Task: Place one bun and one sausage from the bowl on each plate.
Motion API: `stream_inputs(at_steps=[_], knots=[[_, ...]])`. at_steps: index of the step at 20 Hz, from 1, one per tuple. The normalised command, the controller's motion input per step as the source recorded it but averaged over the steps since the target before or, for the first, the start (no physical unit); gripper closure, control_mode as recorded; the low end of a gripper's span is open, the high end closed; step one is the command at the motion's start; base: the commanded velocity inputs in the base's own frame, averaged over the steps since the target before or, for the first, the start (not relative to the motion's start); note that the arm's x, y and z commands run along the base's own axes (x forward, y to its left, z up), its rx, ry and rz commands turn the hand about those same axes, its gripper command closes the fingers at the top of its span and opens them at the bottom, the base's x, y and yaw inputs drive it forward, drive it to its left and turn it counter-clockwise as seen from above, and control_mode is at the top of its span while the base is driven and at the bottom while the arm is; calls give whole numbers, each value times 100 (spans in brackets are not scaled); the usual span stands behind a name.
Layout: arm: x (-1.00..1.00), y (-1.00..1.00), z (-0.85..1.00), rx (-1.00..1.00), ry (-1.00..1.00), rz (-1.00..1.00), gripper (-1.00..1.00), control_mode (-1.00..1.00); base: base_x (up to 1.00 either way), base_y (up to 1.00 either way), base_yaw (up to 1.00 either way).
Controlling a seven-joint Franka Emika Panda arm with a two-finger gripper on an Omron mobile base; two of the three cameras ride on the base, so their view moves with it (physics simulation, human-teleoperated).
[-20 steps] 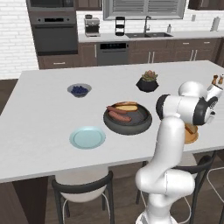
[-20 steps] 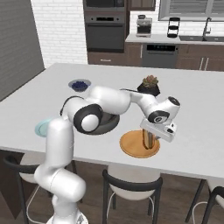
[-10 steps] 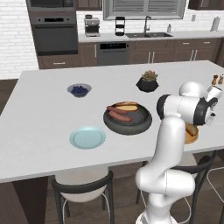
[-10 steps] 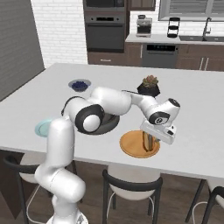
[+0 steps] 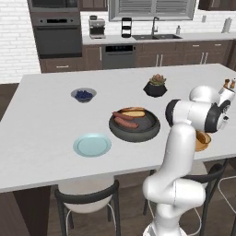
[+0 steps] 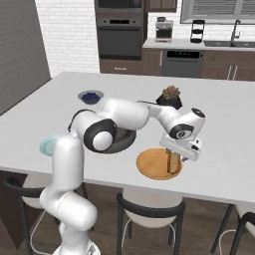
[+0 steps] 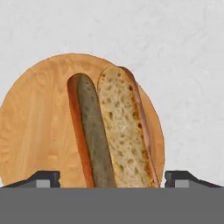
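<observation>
Inspector: Since a second ago the claw point(image 7: 112, 179) has gone from closed to spread wide; its two dark fingertips point(image 7: 41, 178) stand far apart at either side of the hand view, gripping nothing.

Clerk: And what lies under it?

Inspector: On the round orange-brown wooden plate point(image 7: 30, 131) there is an oblong golden-tan bun point(image 7: 124, 131) with its pale crumb face showing, and against its side the bun's other half point(image 7: 87, 131). The two touch along their length, and both rest within the plate's rim.

Clerk: Position of that plate?

Inspector: Taking the large shallow dark-grey bowl point(image 5: 134, 128) as reference, the wooden plate point(image 6: 154, 164) sits on the white desk point(image 5: 46, 124) to the bowl's right, near the front edge, with the claw point(image 6: 174, 162) directly over it.

Clerk: The bowl's contents?

Inspector: One bun point(image 5: 132, 112) and sausage links point(image 5: 125, 122) lie inside it.

Clerk: The second plate?

Inspector: A flat round pale blue plate point(image 5: 92, 144) lies bare, left of the bowl and nearer the front edge.
</observation>
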Motion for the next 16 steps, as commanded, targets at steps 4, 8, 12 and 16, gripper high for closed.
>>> stream_inputs(at_steps=[4,8,12,16], knots=[[-13,34,84,-28,-9,0,-100,-100,0,0,0],[-8,88,51,-14,-19,0,-100,-100,0,0,0],[22,100,70,-15,-15,12,-100,-100,0,0,0],[52,100,64,-8,-4,20,-100,-100,0,0,0]])
